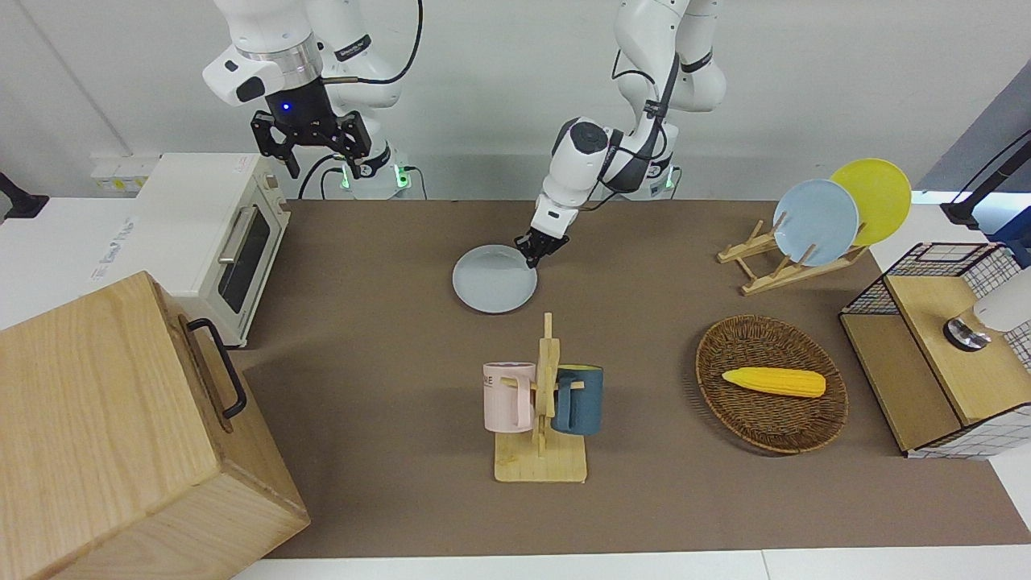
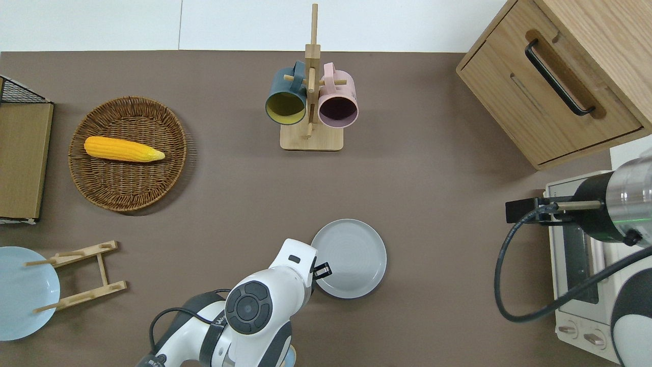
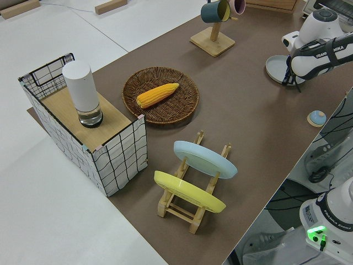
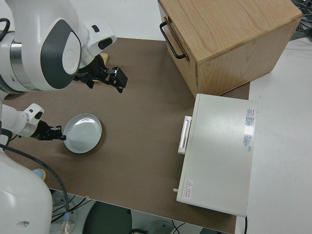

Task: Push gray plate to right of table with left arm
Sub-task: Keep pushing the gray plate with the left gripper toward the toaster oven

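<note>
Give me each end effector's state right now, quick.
Left end effector: at the rim of the gray plate, pushing it; closed.
Right end effector: open, holding nothing, parked.

clear lane: bare table (image 2: 438,204) from gray plate (image 2: 351,257) toward toaster oven (image 2: 575,265)
blockers: oven and wooden cabinet (image 2: 560,76) at right arm's end
mug rack (image 2: 310,102): farther from robots than plate, well apart

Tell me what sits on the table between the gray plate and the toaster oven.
Nothing: in the overhead view only bare table separates the gray plate from the toaster oven.
</note>
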Motion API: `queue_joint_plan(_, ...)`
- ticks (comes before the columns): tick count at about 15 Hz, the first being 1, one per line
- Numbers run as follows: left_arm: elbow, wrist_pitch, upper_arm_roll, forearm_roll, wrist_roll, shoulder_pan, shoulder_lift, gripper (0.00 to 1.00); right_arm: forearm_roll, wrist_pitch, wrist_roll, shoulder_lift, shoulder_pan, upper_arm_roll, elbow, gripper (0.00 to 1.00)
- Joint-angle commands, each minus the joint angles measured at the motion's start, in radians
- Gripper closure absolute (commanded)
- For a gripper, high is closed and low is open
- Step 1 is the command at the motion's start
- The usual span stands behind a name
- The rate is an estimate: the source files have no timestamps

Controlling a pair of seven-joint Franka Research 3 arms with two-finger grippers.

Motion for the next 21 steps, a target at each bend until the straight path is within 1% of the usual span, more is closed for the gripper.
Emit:
queue_joint_plan(1,0.048,0.056,0.085,-0.012,-0.062,-0.126,0.091,0.97,0.021,0.0,0.01,-0.027,-0.026,0.015,-0.027,0.005)
queue_joint_plan(4,0.089,0.056,0.138,-0.012,-0.095,-0.196,0.119,0.97,0.021,0.0,0.01,-0.027,-0.024,0.015,-0.027,0.005)
queue_joint_plan(5,0.112,0.056,0.154,-0.012,-0.117,-0.224,0.137,0.96,0.021,0.0,0.01,-0.027,-0.024,0.015,-0.027,0.005)
queue_joint_plan(7,0.146,0.067,0.159,-0.012,-0.145,-0.246,0.169,0.96,0.021,0.0,0.01,-0.027,-0.024,0.015,-0.027,0.005)
queue_joint_plan(10,0.164,0.096,0.158,-0.012,-0.181,-0.264,0.192,0.95,0.021,0.0,0.01,-0.027,-0.024,0.015,-0.027,0.005)
queue_joint_plan(12,0.184,0.098,0.158,-0.012,-0.195,-0.269,0.205,0.91,0.021,0.0,0.01,-0.027,-0.024,0.015,-0.027,0.005)
queue_joint_plan(13,0.187,0.098,0.158,-0.012,-0.198,-0.269,0.208,0.86,0.021,0.0,0.01,-0.027,-0.024,0.015,-0.027,0.005)
queue_joint_plan(14,0.192,0.098,0.158,-0.01,-0.215,-0.269,0.211,0.65,0.021,0.0,0.012,-0.027,-0.024,0.015,-0.027,0.005)
queue_joint_plan(15,0.194,0.098,0.156,-0.01,-0.226,-0.269,0.211,0.53,0.021,0.0,0.012,-0.027,-0.024,0.015,-0.027,0.005)
queue_joint_plan(16,0.194,0.096,0.155,-0.01,-0.235,-0.269,0.211,0.37,0.021,0.0,0.01,-0.027,-0.024,0.015,-0.027,0.005)
queue_joint_plan(17,0.194,0.095,0.148,-0.01,-0.238,-0.267,0.209,0.14,0.021,0.0,0.01,-0.027,-0.024,0.015,-0.027,0.005)
queue_joint_plan(18,0.194,0.092,0.144,-0.01,-0.241,-0.267,0.205,0.02,0.021,0.0,0.01,-0.027,-0.024,0.015,-0.027,0.005)
queue_joint_plan(20,0.192,0.078,0.144,-0.009,-0.258,-0.263,0.189,0.02,0.021,0.0,0.01,-0.027,-0.024,0.015,-0.027,0.005)
queue_joint_plan(21,0.192,0.049,0.144,-0.007,-0.257,-0.255,0.176,0.02,0.021,0.0,0.01,-0.027,-0.024,0.015,-0.027,0.005)
